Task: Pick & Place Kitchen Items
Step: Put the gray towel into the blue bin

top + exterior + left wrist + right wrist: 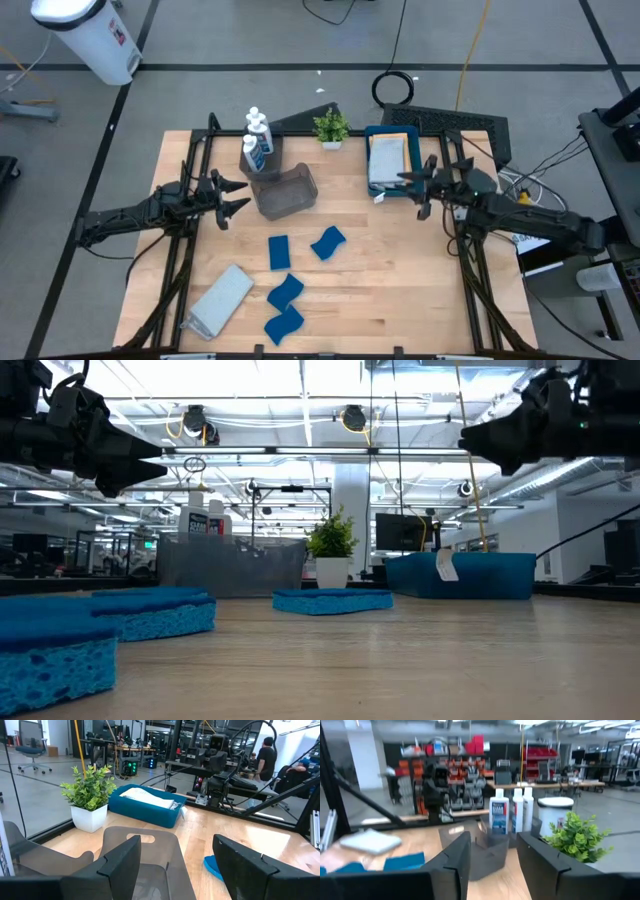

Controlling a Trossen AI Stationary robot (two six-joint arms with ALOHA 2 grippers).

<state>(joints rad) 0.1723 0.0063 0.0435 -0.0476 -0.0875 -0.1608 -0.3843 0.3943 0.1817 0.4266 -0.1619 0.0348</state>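
Observation:
Three small white bottles with blue labels (257, 140) stand at the far left of the table, beside a grey plastic basket (287, 190). Several blue sponges (279, 252) lie flat on the near middle of the table. A folded grey cloth (220, 298) lies at the near left. Light folded cloths (385, 157) lie in the blue tray (372, 184). My left gripper (232, 196) is open and empty, above the table left of the basket, pointing at it. My right gripper (410, 185) is open and empty, beside the tray's near end, pointing left.
A small potted plant (331, 127) stands at the far edge between the bottles and the tray. The basket (145, 850) lies straight ahead of my left gripper (175, 870). Bare wood lies between the basket and the tray and at the near right.

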